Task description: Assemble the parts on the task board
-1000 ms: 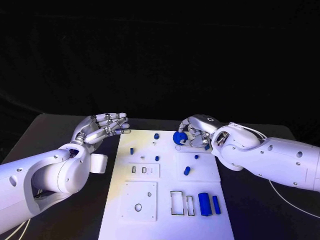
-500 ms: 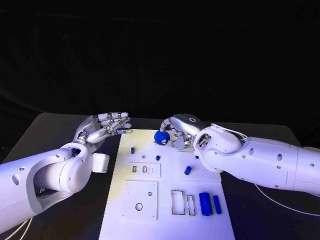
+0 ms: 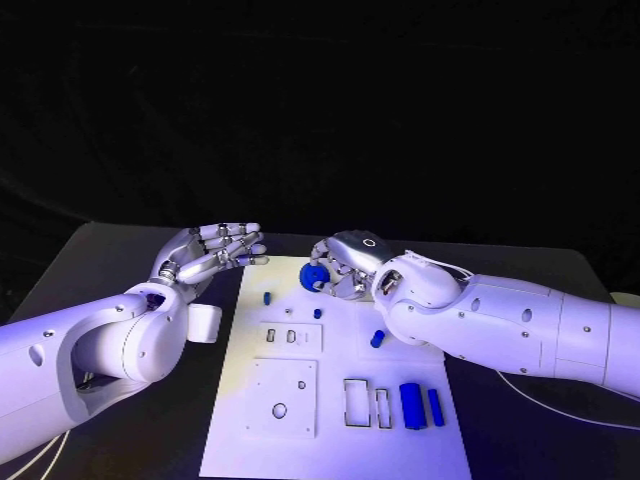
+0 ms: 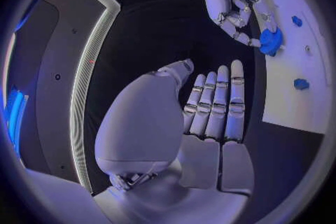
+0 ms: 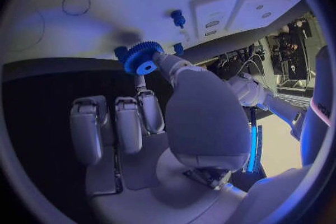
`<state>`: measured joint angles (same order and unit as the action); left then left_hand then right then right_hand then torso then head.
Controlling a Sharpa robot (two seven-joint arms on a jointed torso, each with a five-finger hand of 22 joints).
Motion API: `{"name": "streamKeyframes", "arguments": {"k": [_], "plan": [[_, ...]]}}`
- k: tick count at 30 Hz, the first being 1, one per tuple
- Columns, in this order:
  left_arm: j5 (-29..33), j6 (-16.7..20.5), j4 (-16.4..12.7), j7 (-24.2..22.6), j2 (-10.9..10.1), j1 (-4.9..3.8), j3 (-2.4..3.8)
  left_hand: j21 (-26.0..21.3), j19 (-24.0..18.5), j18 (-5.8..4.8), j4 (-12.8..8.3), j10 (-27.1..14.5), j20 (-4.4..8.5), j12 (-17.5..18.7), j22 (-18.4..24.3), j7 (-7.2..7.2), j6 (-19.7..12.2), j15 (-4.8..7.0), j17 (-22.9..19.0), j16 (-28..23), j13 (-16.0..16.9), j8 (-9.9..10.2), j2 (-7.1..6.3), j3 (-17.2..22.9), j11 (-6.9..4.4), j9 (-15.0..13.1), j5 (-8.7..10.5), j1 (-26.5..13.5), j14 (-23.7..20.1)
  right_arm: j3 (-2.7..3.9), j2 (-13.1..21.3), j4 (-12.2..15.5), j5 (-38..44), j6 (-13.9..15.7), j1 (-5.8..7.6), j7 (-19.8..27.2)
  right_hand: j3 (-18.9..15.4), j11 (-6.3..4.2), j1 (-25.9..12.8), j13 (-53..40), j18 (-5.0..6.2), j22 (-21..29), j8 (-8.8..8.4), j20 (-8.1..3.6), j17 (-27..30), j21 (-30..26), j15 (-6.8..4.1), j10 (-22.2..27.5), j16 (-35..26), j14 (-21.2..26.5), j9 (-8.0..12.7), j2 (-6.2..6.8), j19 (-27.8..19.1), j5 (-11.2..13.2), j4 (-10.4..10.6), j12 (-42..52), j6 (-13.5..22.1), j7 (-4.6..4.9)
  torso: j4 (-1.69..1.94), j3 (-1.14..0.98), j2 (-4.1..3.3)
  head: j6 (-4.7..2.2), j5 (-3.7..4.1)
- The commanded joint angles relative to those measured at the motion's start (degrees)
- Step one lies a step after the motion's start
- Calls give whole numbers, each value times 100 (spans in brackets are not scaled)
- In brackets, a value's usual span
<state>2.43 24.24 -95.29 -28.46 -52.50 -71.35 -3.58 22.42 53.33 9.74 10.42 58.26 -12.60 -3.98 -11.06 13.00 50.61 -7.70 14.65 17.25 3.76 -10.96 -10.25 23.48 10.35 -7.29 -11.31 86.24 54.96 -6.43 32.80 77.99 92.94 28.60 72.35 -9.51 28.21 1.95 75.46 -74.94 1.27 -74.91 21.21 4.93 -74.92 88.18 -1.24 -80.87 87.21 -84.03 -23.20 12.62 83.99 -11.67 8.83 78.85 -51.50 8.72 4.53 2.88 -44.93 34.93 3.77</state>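
**Blue gear held over the far end of the task board**

The blue gear [image 3: 316, 277] is pinched in the fingertips of the right hand [image 3: 346, 266], above the far end of the task board [image 3: 248, 440], near its far left corner; the right wrist view shows its toothed rim and pale centre hole, with the fingertips [image 5: 162, 59] against it.

Going from the left: the left hand [image 3: 209, 252] hovers just off the board's far left corner, palm facing sideways, fingers straight and close together, holding nothing. On the board, a small blue peg [image 3: 267, 297] stands near the left edge, and another blue piece [image 3: 378, 338] lies near the middle, below the right hand. Toward the near right corner, two blue bars [image 3: 421, 406] lie side by side next to a pair of rectangular slots [image 3: 365, 404]. A square plate with a round hole [image 3: 281, 397] sits at the near left.
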Motion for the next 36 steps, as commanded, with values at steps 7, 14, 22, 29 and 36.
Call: {"name": "streamKeyframes", "arguments": {"k": [7,14,22,29,36], "plan": [[11,-109,-5,-21,19,-6,5,39,-40,28,-38,-40,3,32,-6,23,-24,1,9,6,-8,25,44,6,6,9,19,8,-57,-7,-132,-153,126,-88,-44,-37,20,15,-19,-251,-70,-1323,26,-40,-657,31,-54,-3,6,-434,-76,-39,451,-26,5,-12,-215,-196,-13,-4,3,10,-16],[11,-109,-5,-17,19,-7,5,55,-49,27,-53,-43,3,29,-16,24,-22,0,14,7,-7,25,47,15,7,9,20,8,-60,-14,-195,-264,124,-198,-54,-38,34,30,-82,-238,-68,-1319,-5,-35,-646,26,-43,12,2,-432,-70,-1,448,-4,20,-30,-178,-177,-12,-3,6,5,-14],[11,-108,-4,-11,17,-7,5,60,-53,26,-58,-44,4,28,-20,24,-21,0,15,7,-6,25,48,18,7,10,20,8,-61,-28,-241,-353,119,-322,-58,-60,23,78,-223,-137,-58,-1285,-105,-9,-649,-4,-6,105,3,-431,-46,71,420,115,68,-137,-48,-121,-14,-7,3,10,-16],[11,-106,-4,-6,16,-7,5,60,-53,26,-58,-44,4,28,-20,24,-21,0,15,7,-6,25,48,18,7,10,20,8,-61,-37,-271,-405,61,-369,-60,-13,-230,230,-468,-29,-49,-1259,-481,110,-664,-33,129,236,11,-430,93,177,395,161,213,-257,410,39,-12,-7,4,20,-16],[11,-103,-2,0,13,-7,5,60,-53,26,-58,-44,4,28,-20,24,-21,0,15,7,-6,25,48,18,7,10,20,8,-61,-42,-250,-378,36,-377,-63,18,-351,221,-485,-61,-54,-1279,-460,129,-672,-19,130,218,16,-431,88,123,411,123,277,-227,279,21,-11,-6,4,24,-20]]}}
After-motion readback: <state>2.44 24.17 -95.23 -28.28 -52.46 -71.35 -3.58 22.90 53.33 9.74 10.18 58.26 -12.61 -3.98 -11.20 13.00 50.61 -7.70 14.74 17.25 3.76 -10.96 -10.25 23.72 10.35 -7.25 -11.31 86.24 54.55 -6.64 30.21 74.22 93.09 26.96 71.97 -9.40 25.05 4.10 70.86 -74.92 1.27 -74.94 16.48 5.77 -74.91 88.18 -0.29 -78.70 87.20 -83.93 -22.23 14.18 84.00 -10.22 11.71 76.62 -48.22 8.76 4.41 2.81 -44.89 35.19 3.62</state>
